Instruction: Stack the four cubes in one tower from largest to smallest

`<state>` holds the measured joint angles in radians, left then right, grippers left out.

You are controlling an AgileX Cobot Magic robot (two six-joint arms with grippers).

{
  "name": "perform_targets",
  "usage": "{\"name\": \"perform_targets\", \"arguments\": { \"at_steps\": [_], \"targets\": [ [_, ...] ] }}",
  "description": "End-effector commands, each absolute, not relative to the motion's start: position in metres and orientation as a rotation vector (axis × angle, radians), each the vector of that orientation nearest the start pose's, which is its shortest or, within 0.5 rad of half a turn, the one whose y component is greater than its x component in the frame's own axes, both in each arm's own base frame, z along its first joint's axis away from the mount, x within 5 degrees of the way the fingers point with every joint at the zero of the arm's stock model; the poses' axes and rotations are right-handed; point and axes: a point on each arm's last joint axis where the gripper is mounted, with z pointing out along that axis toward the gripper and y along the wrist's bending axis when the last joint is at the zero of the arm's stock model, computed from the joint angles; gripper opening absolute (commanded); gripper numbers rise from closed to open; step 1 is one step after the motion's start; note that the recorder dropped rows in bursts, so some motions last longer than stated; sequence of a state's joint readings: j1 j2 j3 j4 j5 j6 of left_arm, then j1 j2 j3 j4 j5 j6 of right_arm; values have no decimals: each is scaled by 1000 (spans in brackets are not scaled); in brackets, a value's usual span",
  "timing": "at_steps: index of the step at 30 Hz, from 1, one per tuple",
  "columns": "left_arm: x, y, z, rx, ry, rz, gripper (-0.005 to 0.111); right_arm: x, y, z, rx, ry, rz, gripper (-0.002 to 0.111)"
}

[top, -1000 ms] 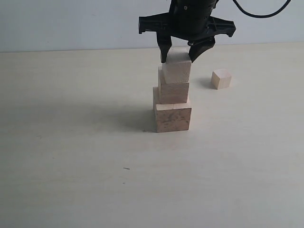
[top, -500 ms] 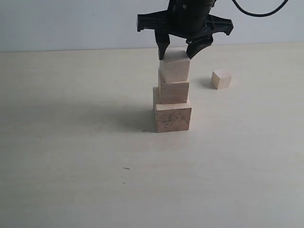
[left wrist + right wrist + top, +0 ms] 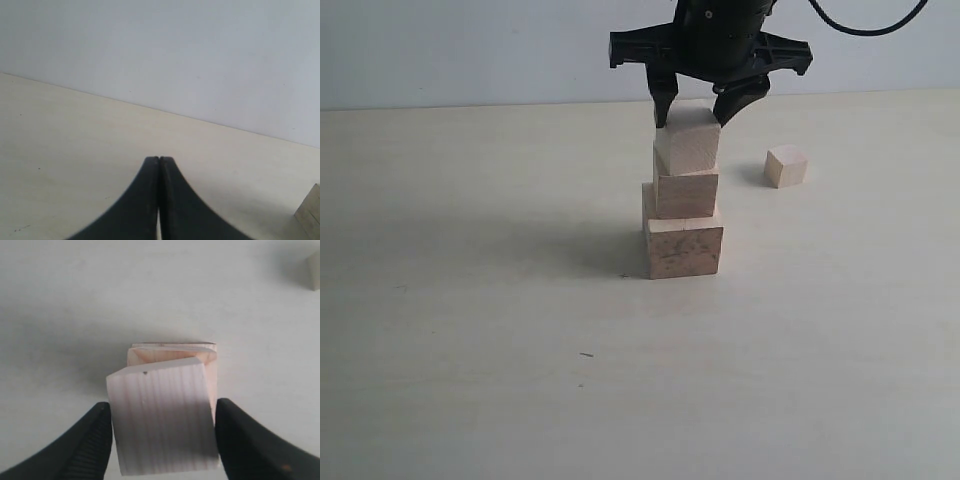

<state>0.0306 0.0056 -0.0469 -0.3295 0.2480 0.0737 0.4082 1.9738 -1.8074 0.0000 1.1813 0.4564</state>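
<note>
Three wooden cubes stand as a tower in the exterior view: the largest, mottled cube (image 3: 684, 250) at the base, a paler one (image 3: 685, 193) on it, and a third cube (image 3: 687, 150) on top, turned and slightly askew. My right gripper (image 3: 692, 122) holds the top cube (image 3: 162, 430), with a finger on either side of its upper part. The smallest cube (image 3: 786, 166) lies alone on the table to the right. My left gripper (image 3: 159, 159) is shut on nothing, high over the table.
The pale table (image 3: 470, 330) runs back to a white wall (image 3: 470, 50). The corner of a wooden block (image 3: 311, 212) shows at the edge of the left wrist view. The smallest cube (image 3: 314, 270) also shows at the rim of the right wrist view.
My right gripper has shifted a little sideways with the top cube still between the fingers. The other cubes have not moved.
</note>
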Motion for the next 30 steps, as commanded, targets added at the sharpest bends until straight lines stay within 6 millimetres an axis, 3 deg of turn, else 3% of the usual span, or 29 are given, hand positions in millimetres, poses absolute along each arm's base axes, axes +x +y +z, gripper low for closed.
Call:
{"name": "perform_targets", "arguments": {
  "at_steps": [1,30],
  "targets": [
    [54,-5,207,-166,1665,-224,0,391,166,286,61,2849,172,58],
    [54,-5,207,-166,1665,-224,0,393,164,287,250,2812,163,56]
  ]
}}
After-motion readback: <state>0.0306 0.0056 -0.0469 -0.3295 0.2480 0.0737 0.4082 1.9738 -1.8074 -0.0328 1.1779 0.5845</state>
